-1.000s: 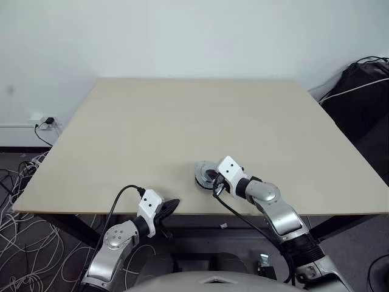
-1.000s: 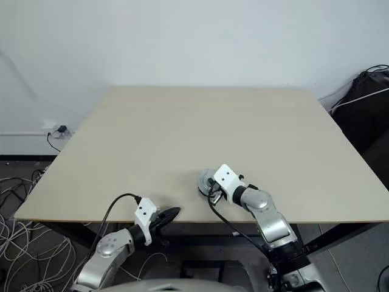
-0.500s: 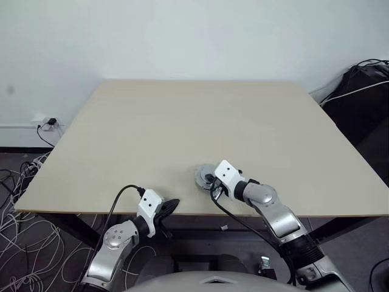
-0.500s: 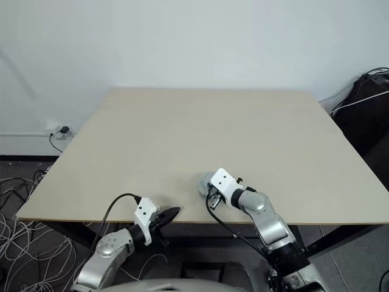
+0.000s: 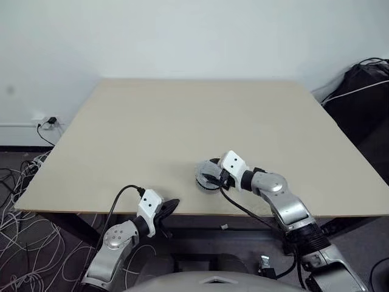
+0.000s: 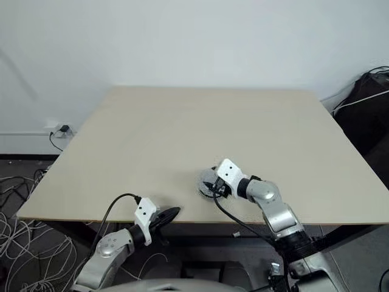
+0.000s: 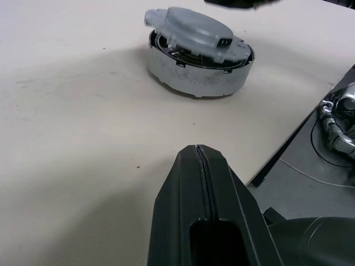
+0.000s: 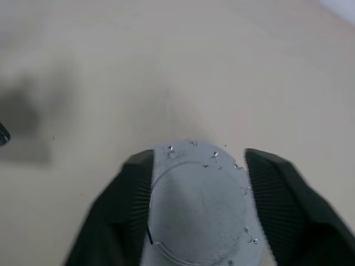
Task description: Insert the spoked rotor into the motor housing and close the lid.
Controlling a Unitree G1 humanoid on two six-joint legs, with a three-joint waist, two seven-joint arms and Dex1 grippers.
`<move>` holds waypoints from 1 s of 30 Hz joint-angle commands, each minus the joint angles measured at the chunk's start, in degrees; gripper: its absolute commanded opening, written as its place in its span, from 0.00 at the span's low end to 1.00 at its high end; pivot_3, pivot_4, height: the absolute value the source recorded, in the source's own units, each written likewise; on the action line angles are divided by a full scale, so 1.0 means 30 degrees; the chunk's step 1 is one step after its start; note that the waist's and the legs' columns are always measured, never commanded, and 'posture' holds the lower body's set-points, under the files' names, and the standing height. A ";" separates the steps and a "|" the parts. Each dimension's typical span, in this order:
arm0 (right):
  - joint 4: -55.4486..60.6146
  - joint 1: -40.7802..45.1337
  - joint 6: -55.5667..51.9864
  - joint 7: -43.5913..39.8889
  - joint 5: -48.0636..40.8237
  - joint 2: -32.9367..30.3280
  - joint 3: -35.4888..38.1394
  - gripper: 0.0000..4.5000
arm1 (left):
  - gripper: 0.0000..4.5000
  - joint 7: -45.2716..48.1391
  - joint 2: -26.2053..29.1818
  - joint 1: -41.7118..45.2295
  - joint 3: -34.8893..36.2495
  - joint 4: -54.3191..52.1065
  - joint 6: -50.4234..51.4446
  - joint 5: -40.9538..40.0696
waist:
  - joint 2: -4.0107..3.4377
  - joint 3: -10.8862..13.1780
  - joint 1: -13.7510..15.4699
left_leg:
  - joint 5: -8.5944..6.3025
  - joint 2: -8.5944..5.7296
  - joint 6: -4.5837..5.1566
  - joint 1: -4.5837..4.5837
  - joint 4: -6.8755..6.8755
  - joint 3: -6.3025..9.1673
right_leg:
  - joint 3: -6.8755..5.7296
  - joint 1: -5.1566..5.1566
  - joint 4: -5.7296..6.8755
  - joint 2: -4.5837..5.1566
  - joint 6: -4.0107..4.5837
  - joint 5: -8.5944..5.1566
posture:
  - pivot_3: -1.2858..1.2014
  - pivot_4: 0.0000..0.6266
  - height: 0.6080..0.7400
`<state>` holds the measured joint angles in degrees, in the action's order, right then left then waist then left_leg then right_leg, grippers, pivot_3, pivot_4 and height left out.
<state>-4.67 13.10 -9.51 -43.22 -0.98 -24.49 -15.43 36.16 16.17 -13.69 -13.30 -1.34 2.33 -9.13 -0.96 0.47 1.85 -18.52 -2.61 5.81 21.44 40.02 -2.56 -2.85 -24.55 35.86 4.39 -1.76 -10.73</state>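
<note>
Lid point(image 7: 195, 30) sits askew on the motor housing point(image 7: 194, 69) near the desk point(image 5: 182, 121) front edge, at your right end effector point(image 8: 197, 194), whose spread fingers flank it without pinching. Your left end effector point(image 7: 198, 166), pressed together, has the housing at its twelve o'clock, well apart.

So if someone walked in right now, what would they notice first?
Probably the round grey metal motor assembly near the front edge of the wide beige table, its grey lid sitting askew on top. The right claw has its black fingers spread on either side of it, while the left claw rests shut by the table's edge.
</note>
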 commanded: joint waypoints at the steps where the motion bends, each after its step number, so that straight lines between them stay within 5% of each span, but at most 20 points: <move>1: -0.1174 0.1151 0.1176 -0.1292 -0.0297 -0.0249 0.0066 0.93 | 0.00 -0.0194 0.0012 0.0078 0.0147 -0.1199 -0.0029 -0.0073 | -0.0003 0.0002 -0.0018 | 0.0000 0.0000 0.0000 0.0005 0.0000 -0.0001 | 0.0002 -0.0003 -0.0001 0.0001 0.0000 0.0000 | 0.52 0.00 1.00; 2: -0.1525 0.1365 0.1307 -0.1605 -0.0336 -0.0267 0.0051 1.00 | 0.00 -0.0238 0.0005 0.0037 0.0152 -0.1264 -0.0009 -0.0070 | -0.0005 0.0002 -0.0023 | -0.0001 0.0000 0.0001 0.0005 0.0000 -0.0001 | 0.0003 -0.0003 -0.0001 0.0002 0.0000 0.0001 | 0.52 0.00 1.00; 30: -0.7709 0.4724 0.0660 -0.4717 0.0009 0.0415 -0.0188 1.00 | 0.00 -0.1245 0.0110 -0.0838 0.0508 -0.2674 0.0403 -0.0055 | -0.0058 0.0002 -0.0061 | -0.0005 -0.0002 0.0000 0.0022 -0.0021 -0.0004 | 0.0015 -0.0026 0.0003 0.0018 0.0018 0.0005 | 0.52 0.00 1.00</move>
<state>-27.96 26.05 -6.89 -56.98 -1.02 -23.02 -16.35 32.53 16.25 -16.58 -12.04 -6.70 3.60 -9.13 -1.13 0.48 1.67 -18.54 -2.61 5.81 21.51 39.96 -2.57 -2.80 -24.63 35.86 4.45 -1.71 -10.72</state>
